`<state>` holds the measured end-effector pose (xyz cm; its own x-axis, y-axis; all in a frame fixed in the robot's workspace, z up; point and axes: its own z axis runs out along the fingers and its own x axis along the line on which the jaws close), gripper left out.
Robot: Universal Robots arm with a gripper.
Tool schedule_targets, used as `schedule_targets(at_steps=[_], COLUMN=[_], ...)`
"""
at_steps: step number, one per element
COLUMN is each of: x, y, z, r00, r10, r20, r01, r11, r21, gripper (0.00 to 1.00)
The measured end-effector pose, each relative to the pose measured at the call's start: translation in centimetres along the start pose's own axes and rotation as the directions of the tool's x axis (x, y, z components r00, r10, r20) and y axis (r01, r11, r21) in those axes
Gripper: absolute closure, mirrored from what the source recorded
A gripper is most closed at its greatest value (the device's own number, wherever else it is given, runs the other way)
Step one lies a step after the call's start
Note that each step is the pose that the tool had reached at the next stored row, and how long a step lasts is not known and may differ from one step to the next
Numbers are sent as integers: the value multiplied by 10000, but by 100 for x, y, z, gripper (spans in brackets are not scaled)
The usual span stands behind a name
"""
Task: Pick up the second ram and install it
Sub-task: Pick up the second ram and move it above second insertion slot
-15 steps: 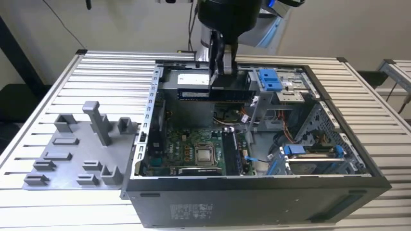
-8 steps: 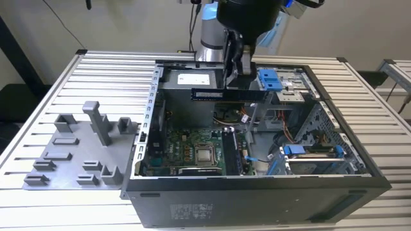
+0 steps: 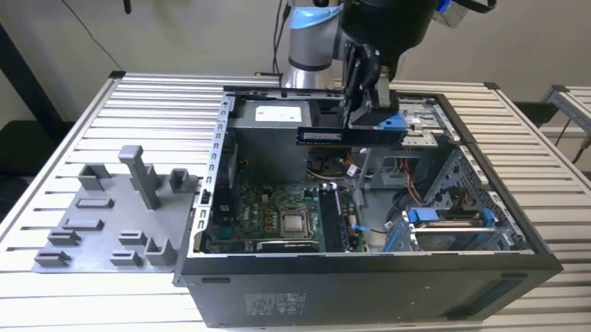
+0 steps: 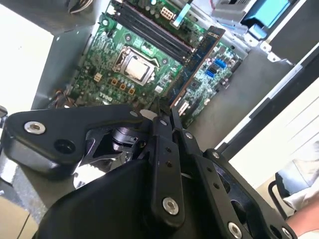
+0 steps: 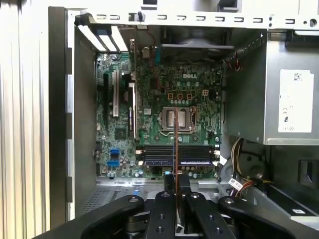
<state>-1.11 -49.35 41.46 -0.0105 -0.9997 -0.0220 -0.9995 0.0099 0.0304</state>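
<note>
The second ram [image 3: 344, 136] is a dark blue-green stick held level above the open computer case [image 3: 221, 173], in the exterior view. My gripper [image 3: 367, 126] is shut near the middle of it. In the second wrist view the ram [image 4: 197, 62] runs out from my fingertips [image 4: 162, 119] over the motherboard [image 4: 99, 59]. In the first wrist view it shows edge-on as a thin line [image 5: 175, 144] crossing the CPU socket [image 5: 177, 118] and the black memory slots [image 5: 157, 155] below. It hangs well above the board, touching nothing.
A grey slotted holder tray [image 3: 111, 221] lies on the ribbed table at the exterior view's left. Inside the case are the power supply [image 3: 277, 114], loose cables [image 5: 239, 154] and a blue-handled drive cage [image 3: 448, 221]. Case walls [image 5: 60, 109] enclose the board.
</note>
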Motion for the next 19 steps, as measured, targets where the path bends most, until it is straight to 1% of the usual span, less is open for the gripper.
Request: schedule_targets(at_steps=[3,5,8,10,17,19], x=[-1,-1,-2,-19,-161,-189], y=[-92,-119,-120,-121,-119,-119], z=[-2,-3,-3,-4,4,5], r00=[10000,10000,10000,10000,10000,10000], r10=[-1,-1,1,1,0,-2], r20=[1,0,0,-1,3,63], r01=[1,1,-1,-1,0,2], r11=[10000,10000,10000,10000,10000,10000], r21=[-9,-11,-10,-11,-10,-11], gripper=[86,86,86,86,86,86])
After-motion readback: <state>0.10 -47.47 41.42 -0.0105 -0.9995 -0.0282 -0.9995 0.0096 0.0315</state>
